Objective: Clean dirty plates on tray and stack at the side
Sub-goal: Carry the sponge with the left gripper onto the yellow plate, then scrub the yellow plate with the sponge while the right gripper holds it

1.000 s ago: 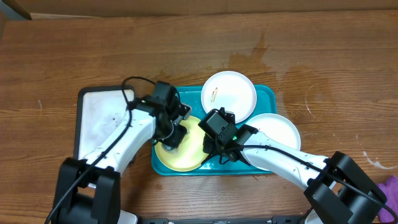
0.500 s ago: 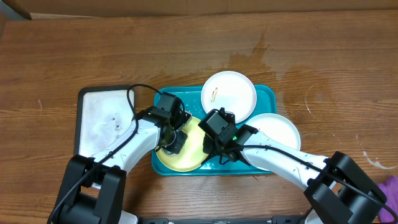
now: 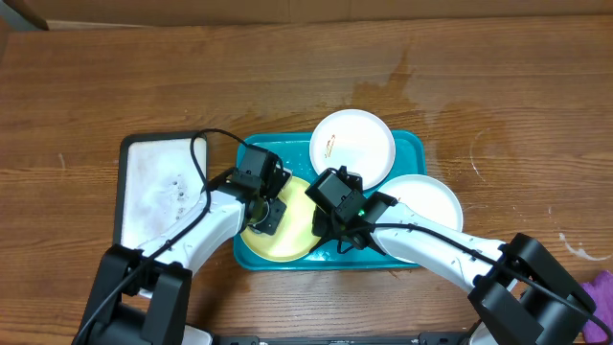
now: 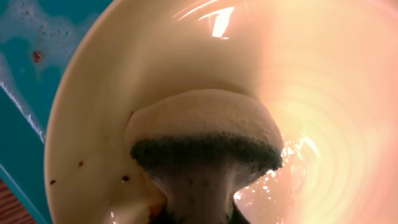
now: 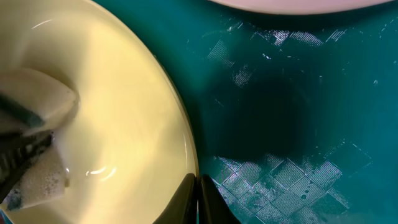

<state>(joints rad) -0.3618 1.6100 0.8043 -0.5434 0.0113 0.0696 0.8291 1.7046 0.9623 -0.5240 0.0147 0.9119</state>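
Observation:
The yellow-green plate (image 3: 287, 244) lies at the front left of the teal tray (image 3: 409, 140). My left gripper (image 3: 265, 218) is shut on a white-and-green sponge (image 4: 202, 130), which presses on this plate (image 4: 311, 93). Small dark specks (image 4: 79, 163) dot the plate's left side. My right gripper (image 5: 198, 190) is shut on the plate's right rim (image 5: 186, 130). A white plate (image 3: 351, 144) with an orange smear sits at the tray's back. Another white plate (image 3: 426, 201) lies over the tray's right edge.
A white tray with a black rim (image 3: 158, 187) stands just left of the teal tray. A purple item (image 3: 603, 287) shows at the table's front right corner. The teal tray floor (image 5: 280, 124) is wet, with foam patches.
My left gripper has lowered the sponge onto the yellow-green plate. The right arm has held still on the rim.

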